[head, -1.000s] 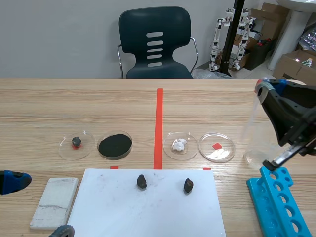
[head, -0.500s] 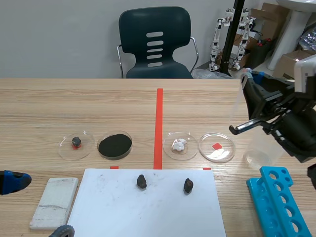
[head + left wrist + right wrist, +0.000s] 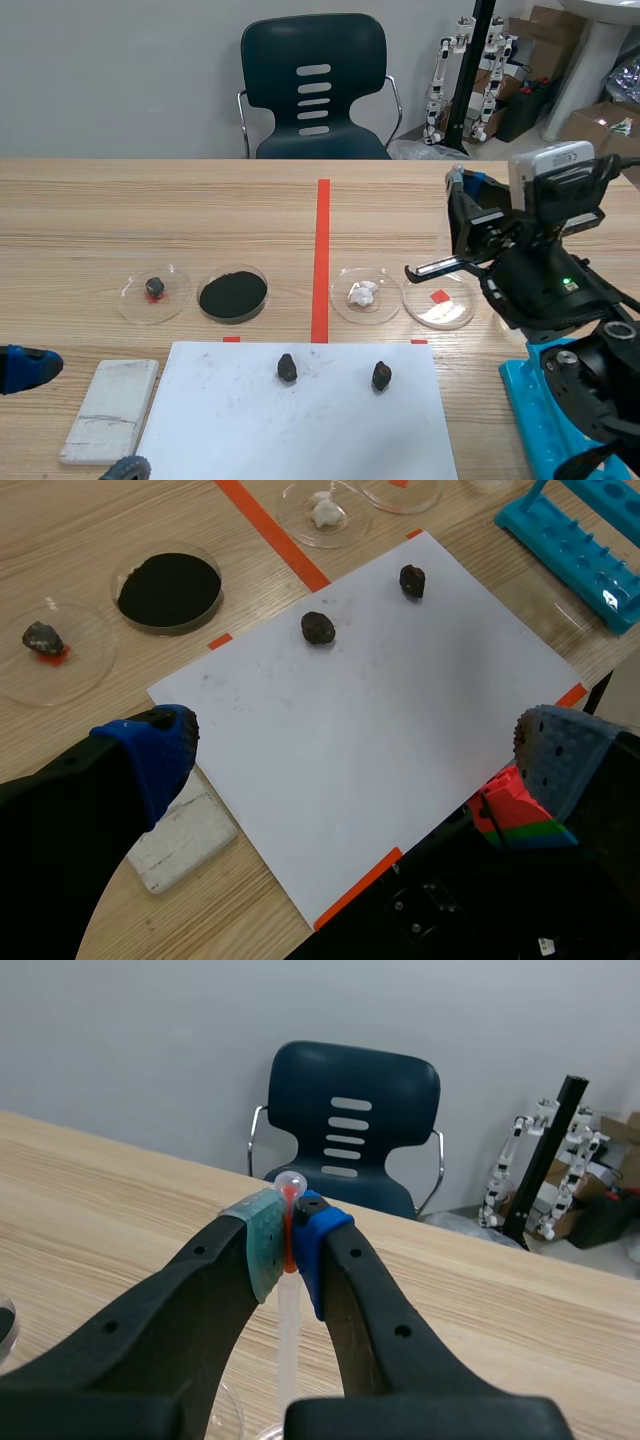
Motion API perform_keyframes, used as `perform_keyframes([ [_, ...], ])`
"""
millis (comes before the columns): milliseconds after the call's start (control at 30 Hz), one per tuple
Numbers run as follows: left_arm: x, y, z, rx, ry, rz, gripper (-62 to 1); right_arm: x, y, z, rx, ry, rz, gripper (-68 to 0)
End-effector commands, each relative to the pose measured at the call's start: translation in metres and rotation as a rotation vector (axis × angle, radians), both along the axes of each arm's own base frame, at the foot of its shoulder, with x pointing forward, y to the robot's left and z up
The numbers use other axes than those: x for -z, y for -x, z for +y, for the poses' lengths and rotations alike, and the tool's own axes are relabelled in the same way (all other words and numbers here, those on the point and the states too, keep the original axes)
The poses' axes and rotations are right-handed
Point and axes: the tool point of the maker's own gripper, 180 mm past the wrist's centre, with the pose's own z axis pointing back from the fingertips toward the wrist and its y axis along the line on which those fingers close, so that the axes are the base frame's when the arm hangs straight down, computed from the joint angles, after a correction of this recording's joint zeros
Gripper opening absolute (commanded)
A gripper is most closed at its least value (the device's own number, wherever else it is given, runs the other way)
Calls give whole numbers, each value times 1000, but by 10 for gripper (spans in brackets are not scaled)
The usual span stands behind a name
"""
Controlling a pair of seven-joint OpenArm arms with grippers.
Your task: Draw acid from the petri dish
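The right hand (image 3: 290,1222), clamped on a pipette (image 3: 288,1330), hung by the rightmost petri dish (image 3: 440,312) on the surface (image 3: 100,220) — apparently nothing drawn yet, dipping and drawing both left. The left hand (image 3: 357,735) lay near left — fingers apart, empty.

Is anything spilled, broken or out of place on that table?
Nothing serious. The row of dishes sits flat, with nothing spilled around it. The white sheet carries a few faint grey smudges. The right tool is shut on a thin dropper.
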Motion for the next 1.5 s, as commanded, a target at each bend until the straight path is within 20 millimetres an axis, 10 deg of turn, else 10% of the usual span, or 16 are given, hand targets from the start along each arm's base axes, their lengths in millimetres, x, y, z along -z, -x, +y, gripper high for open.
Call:
perform_keyframes([
  [0, -8, -4, -2, -9, 22, -24, 14, -9, -5, -5, 15, -6, -33, -662],
  [1467, -8, -4, -2, -9, 22, -24, 14, 33, -6, -17, 29, -109, 31, -662],
])
